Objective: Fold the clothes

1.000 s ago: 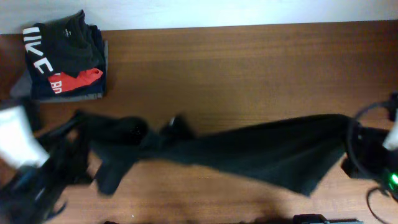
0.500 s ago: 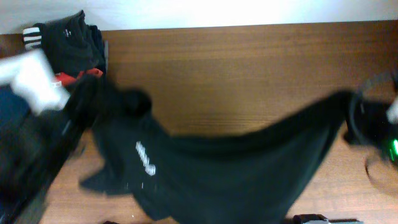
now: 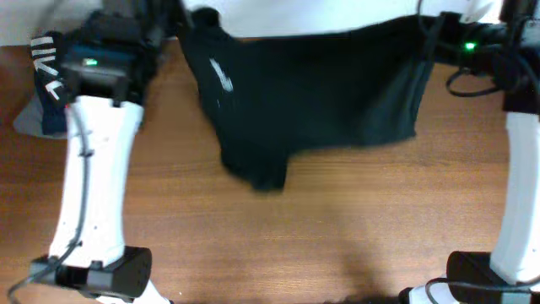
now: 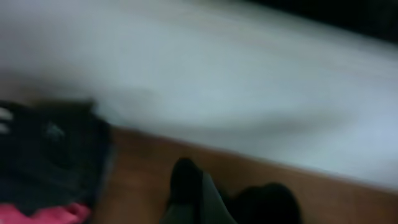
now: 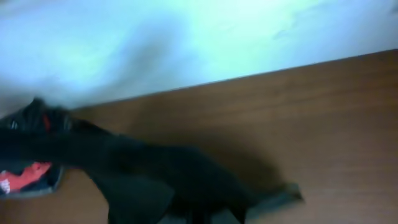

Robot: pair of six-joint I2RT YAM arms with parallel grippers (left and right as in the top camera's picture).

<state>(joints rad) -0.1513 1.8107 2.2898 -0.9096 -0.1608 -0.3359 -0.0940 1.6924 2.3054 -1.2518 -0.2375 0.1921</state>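
Both arms have swung from the near side of the brown wooden desk [image 3: 337, 228] out to its far edge since a second ago. They carried the large plain black soft-fabric garment [image 3: 312, 93] with them. Back then it was strung low across the desk; now it is spread wide along the far side.

The white left arm [image 3: 93, 169] reaches up the left side of the desk and the white right arm [image 3: 519, 177] up the right side. Between them the garment is pulled out into a broad sheet. Its top edge runs along the pale wall line from the left fingers [image 3: 164, 24] to the right fingers [image 3: 430, 29]. Both sets of fingers are closed, the left pinching the garment's top left corner and the right its top right corner.

From that edge the cloth comes down over the wood. It reaches furthest left of centre, where a dark fold ends in a blunt tip about halfway down the desk. Whether the lower part rests on the wood or hangs just above it, I cannot tell.

At the far left corner a folded stack of dark, red and grey clothes [image 3: 38, 101] sits half hidden behind the left arm. Its big white block letters [image 3: 46, 63] show only a few strokes, not enough to read. Near the garment's upper left is some small white lettering [image 3: 221, 74], too blurred to make out.
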